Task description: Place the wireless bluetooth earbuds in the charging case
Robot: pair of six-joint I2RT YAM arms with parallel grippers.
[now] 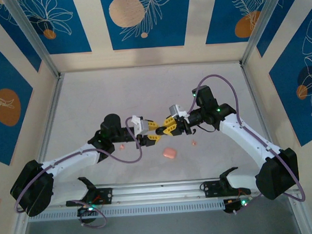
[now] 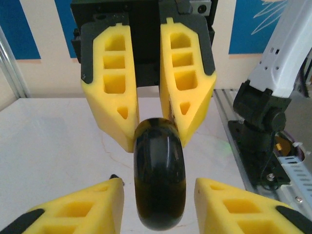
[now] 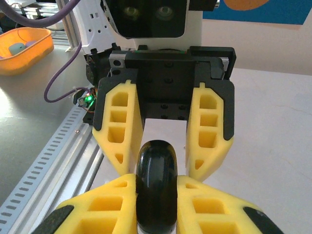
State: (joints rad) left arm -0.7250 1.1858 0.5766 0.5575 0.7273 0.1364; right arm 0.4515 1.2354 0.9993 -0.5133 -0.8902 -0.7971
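Observation:
The charging case (image 3: 156, 185) is a glossy black rounded oval held on edge above the table, and its lid looks closed. My right gripper (image 3: 156, 207) is shut on it, both yellow fingers pressed against its sides. My left gripper (image 2: 159, 209) faces it nose to nose with its jaws open, and a clear gap shows on each side of the case (image 2: 159, 180). From above, the left gripper (image 1: 148, 135) and right gripper (image 1: 165, 129) meet at the table's middle. A black earbud is in view on the table.
A pink oval piece (image 1: 169, 153) lies on the white table just in front of the grippers. Tiny pink specks (image 1: 122, 147) (image 1: 194, 143) lie to either side. An aluminium rail (image 1: 159, 192) runs along the near edge. An orange bin (image 3: 22, 46) stands off the table.

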